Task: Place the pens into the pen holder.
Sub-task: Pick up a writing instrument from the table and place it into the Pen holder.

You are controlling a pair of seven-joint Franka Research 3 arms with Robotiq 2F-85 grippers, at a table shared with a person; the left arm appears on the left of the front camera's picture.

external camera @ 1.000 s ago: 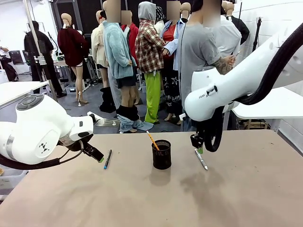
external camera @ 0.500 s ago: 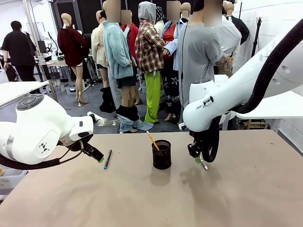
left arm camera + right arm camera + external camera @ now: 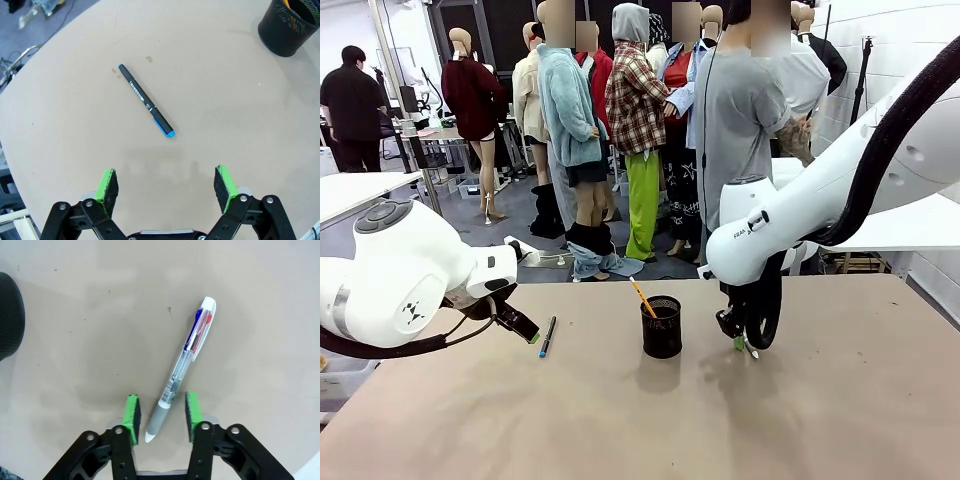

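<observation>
Right fingers (image 3: 132, 412) straddle the silver-grey pen (image 3: 185, 357) at its grey grip, not touching; light, stiff, slick, may roll; left fingers (image 3: 107, 184) spread.

The front camera stands low at the near side of the table (image 3: 620, 430) and looks across it to the far side. The left wrist camera looks down on the tabletop from some height, the right wrist camera from much nearer. All three views share the pen holder (image 3: 661, 327), cut at the edge in both wrist pictures.
</observation>
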